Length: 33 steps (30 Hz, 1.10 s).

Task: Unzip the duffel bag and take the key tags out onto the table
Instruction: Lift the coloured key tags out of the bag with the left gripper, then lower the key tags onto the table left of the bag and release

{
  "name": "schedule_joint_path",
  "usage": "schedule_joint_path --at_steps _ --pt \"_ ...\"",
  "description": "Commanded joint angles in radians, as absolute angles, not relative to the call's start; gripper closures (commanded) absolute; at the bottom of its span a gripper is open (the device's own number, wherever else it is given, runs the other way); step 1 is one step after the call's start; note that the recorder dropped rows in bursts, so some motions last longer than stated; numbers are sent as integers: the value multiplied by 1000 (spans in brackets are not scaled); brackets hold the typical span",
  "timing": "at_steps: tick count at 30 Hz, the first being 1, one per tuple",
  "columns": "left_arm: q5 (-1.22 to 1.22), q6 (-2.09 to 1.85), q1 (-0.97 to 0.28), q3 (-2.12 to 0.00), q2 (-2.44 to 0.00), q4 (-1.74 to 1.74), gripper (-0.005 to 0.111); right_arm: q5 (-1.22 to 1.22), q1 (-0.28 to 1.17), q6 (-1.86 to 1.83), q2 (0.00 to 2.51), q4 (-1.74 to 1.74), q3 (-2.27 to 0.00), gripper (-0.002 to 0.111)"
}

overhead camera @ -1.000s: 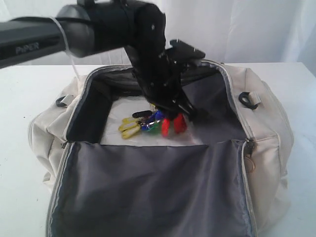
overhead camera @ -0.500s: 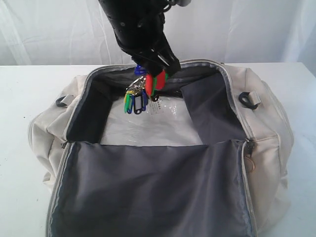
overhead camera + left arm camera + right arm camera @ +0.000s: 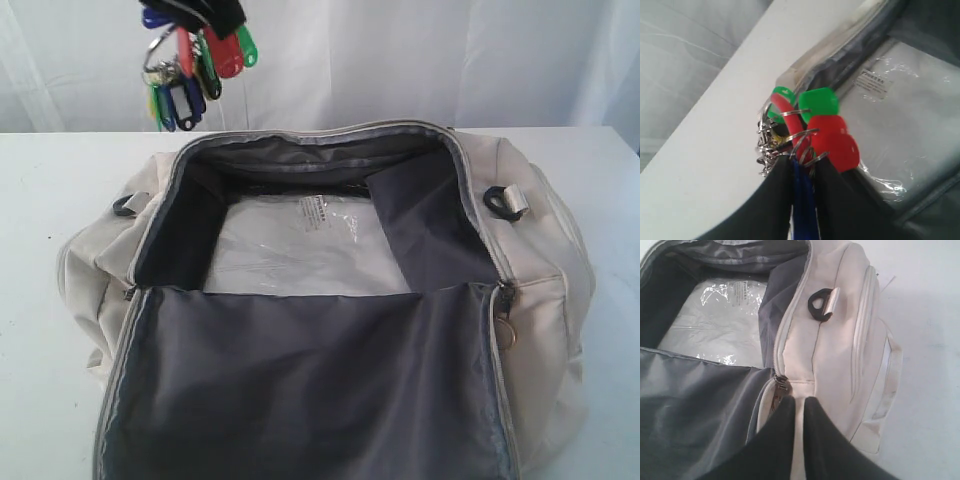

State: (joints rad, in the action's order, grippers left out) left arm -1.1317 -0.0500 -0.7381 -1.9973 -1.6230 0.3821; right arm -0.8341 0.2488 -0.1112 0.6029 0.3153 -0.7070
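The cream duffel bag [image 3: 545,250] lies unzipped on the white table [image 3: 50,190], its grey-lined flap [image 3: 300,390] folded toward the front. High above the bag's back left corner, my left gripper [image 3: 200,22] is shut on the key tags [image 3: 195,70], which dangle over the table behind the bag. The left wrist view shows red and green key tags [image 3: 832,140] and metal rings at the left gripper [image 3: 802,160], a blue tag pinched between the fingers. My right gripper [image 3: 799,402] is shut and empty, held in the air away from the duffel bag.
A clear plastic-wrapped white packet [image 3: 290,250] with a printed label lies on the bag's floor. Black D-rings [image 3: 505,203] sit on the bag's ends. White curtain hangs behind the table. Bare tabletop [image 3: 715,150] shows on the left of the bag.
My left gripper has risen out of the bag with the key tags, moving up and to the left until the bunch hangs above the bag's back left corner.
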Motion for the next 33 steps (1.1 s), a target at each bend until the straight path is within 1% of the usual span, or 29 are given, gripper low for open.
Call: schedule_joint_path --at_steps 1,10,17,20,26,30,33 --pt "-1221 -26 -658 -1904 -1522 391 107 -821 248 -107 599 314 -707 102" --pt "-1221 -23 -490 -1571 -1374 389 107 -821 248 -107 599 314 -707 102" --pt "-1201 -23 -406 -1305 -1345 380 107 -821 248 -113 599 314 -707 102" --pt "-1128 -23 -385 -1195 -1345 380 107 -821 248 -113 599 316 -707 102" --pt "-896 -15 -342 -984 -1349 354 107 -821 248 -108 599 316 -707 102" --pt "-774 -36 -342 -869 -1366 214 107 -821 248 -108 599 316 -707 102" --pt "-705 -141 -342 -811 -1384 68 107 -821 248 -108 599 316 -707 102"
